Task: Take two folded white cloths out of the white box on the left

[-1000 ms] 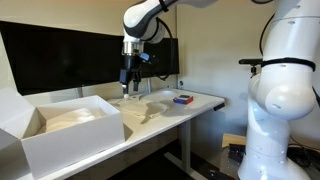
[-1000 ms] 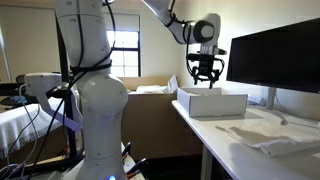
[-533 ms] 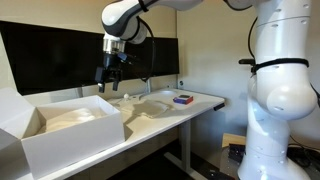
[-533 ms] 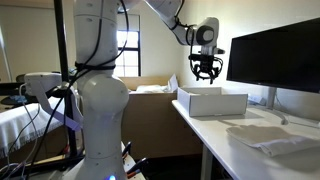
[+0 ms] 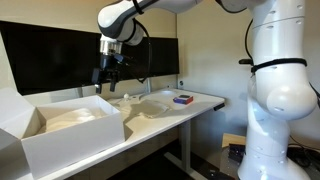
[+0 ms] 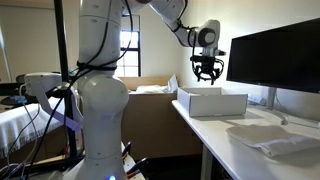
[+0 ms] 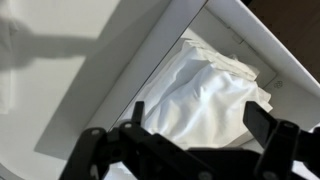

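Operator's arm poised over the box: you are holding the white Panda arm arched high above the desk, wrist pointing downward, with the black Robotiq gripper [image 5: 102, 78] hanging over the far rim of the large white cardboard box [image 5: 75, 140]. The jaws are standing wide open and gripping nothing. In the wrist view, the dark fingers [image 7: 285, 140] are framing a rumpled white folded cloth [image 7: 210, 95], which is lying inside the box and spreading from centre toward 2 o'clock.

A second cream cloth [image 5: 150, 108] is lying loose on the white tabletop [image 5: 205, 102], at 4 o'clock from the gripper. A small blue and red flat object [image 5: 183, 98] is sitting just beyond it at 3 o'clock.

Clear air is showing between the fingertips and the box rim in both exterior views. The wide black monitor [image 6: 275, 60] is standing near the gripper at 3 o'clock. The box's tall flap [image 5: 12, 110] is rising on its 9 o'clock side. In the wrist view the box wall is running from 12 to 8 o'clock, and the folded cloth is lying against it.
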You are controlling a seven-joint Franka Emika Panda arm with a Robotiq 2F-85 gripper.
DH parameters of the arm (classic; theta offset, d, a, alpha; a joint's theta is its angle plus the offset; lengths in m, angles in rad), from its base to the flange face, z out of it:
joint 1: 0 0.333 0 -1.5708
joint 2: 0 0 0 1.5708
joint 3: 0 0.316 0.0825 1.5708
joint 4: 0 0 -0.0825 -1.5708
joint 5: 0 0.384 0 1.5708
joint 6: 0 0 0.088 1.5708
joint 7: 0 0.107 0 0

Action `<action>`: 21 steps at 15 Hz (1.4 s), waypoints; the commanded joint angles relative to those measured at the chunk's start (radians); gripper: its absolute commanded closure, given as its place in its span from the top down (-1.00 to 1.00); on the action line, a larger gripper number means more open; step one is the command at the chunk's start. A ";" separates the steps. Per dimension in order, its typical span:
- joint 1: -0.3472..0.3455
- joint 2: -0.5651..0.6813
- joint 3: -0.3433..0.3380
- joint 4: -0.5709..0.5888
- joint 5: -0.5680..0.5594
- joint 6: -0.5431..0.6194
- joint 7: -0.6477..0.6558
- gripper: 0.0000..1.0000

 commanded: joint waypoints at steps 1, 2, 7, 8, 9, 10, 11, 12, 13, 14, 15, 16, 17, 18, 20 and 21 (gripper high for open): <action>-0.014 0.034 0.016 0.017 0.036 0.002 -0.020 1.00; -0.012 0.050 0.020 0.028 0.039 0.007 -0.024 1.00; -0.002 0.138 0.044 0.122 0.036 0.008 0.030 1.00; -0.002 0.157 0.047 0.147 0.035 0.005 0.044 1.00; 0.002 0.178 0.047 0.178 0.024 -0.004 0.086 1.00; 0.005 0.199 0.047 0.208 0.020 -0.008 0.118 1.00; 0.010 0.223 0.046 0.243 0.010 -0.017 0.156 1.00; 0.015 0.245 0.045 0.274 0.003 -0.020 0.196 1.00; 0.022 0.272 0.042 0.311 -0.010 -0.025 0.232 1.00; 0.029 0.298 0.040 0.347 -0.023 -0.034 0.264 1.00; 0.036 0.323 0.036 0.382 -0.038 -0.046 0.295 1.00; 0.042 0.349 0.032 0.419 -0.048 -0.060 0.325 1.00; 0.046 0.374 0.029 0.452 -0.056 -0.073 0.345 1.00; 0.050 0.396 0.024 0.485 -0.065 -0.084 0.370 1.00; 0.051 0.437 0.012 0.544 -0.075 -0.111 0.408 1.00; 0.050 0.454 0.002 0.569 -0.083 -0.121 0.426 1.00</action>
